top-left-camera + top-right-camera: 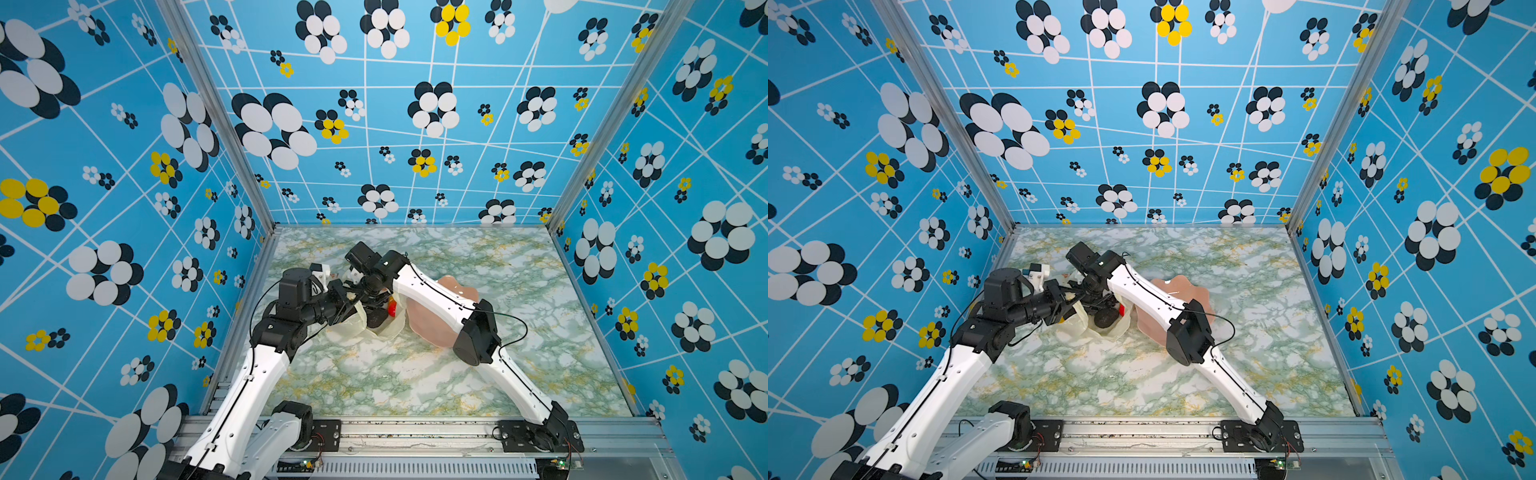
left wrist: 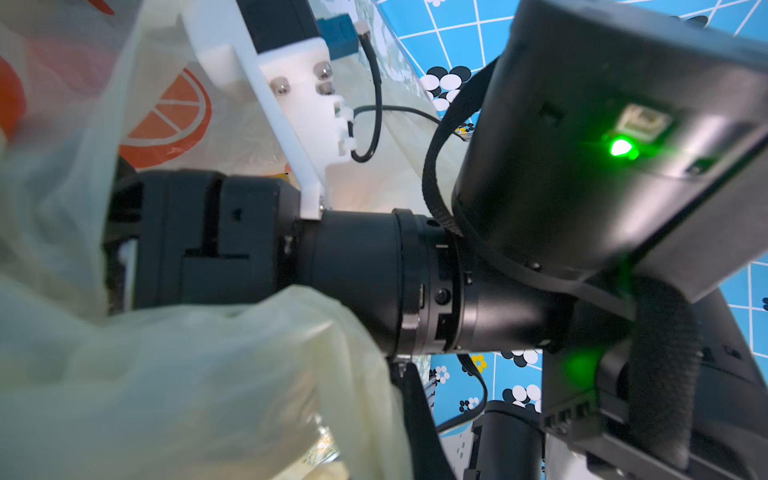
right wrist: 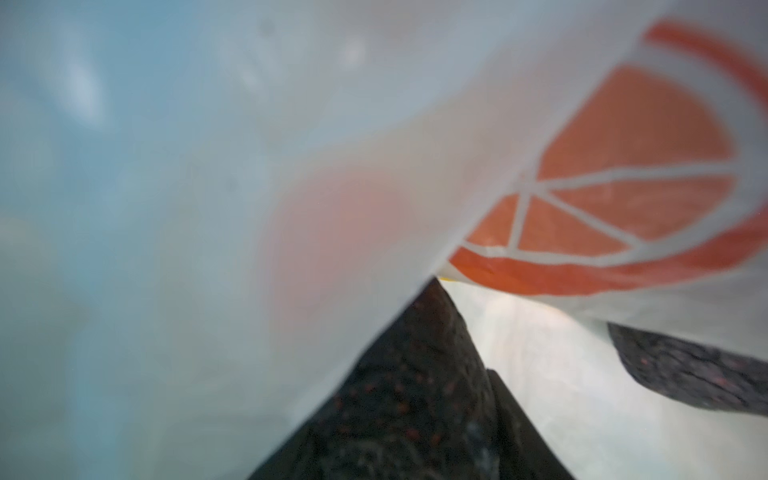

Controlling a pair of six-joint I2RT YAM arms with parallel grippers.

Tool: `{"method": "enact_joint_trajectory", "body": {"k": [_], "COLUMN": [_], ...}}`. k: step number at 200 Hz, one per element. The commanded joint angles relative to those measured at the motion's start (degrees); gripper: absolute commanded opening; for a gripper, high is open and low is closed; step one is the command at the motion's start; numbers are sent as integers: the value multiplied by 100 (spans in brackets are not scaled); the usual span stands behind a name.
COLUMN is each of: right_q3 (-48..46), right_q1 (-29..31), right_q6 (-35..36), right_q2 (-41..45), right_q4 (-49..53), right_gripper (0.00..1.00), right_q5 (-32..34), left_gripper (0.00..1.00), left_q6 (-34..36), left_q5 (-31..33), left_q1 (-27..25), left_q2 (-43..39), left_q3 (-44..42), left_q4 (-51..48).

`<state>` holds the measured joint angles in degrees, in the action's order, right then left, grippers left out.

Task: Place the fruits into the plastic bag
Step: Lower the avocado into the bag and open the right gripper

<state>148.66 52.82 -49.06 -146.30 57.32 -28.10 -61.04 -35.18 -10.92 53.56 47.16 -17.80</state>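
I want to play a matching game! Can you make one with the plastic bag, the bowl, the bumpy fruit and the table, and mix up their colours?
Things:
1 plastic bag
2 bowl
3 bumpy fruit
4 table

Colours:
A pink
B green and white marble
C pale yellow with orange slices
D dark with red dots

Pairs: 1-C, 2-A, 3-D, 4-B
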Motion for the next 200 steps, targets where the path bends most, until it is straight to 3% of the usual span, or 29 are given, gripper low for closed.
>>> {"method": "enact_joint_trajectory", "body": {"k": [1,66,72,74,76,80,200], "right_q3": [-113,-262,-266,-265,-262,-263,-283], "right_q1": [19,18,18,18,22,18,18], "right_q6": [-259,-324,-323,-323,-317,-331,182], "right_q2": [-161,-118,-118,-125,-122,-111,457], "right_q4": [-645,-882,-898,-904,-900,-915,-417], "right_gripper": [26,53,62,72,92,99,100], "right_q5": [-527,-618,-613,-615,-613,-602,-62], "left_gripper": [0,0,0,0,0,0,0], "left_q6": [40,65,65,65,65,65,57], "left_q5": [-85,-199,-200,-204,-212,-217,-190], "left_q1": [26,132,146,146,152,153,321], "left_q2": [3,110,111,113,111,118,-158], "left_q3": [-49,-57,-57,-57,-57,-57,-127], "left_q4": [41,83,84,88,89,84,-46]}}
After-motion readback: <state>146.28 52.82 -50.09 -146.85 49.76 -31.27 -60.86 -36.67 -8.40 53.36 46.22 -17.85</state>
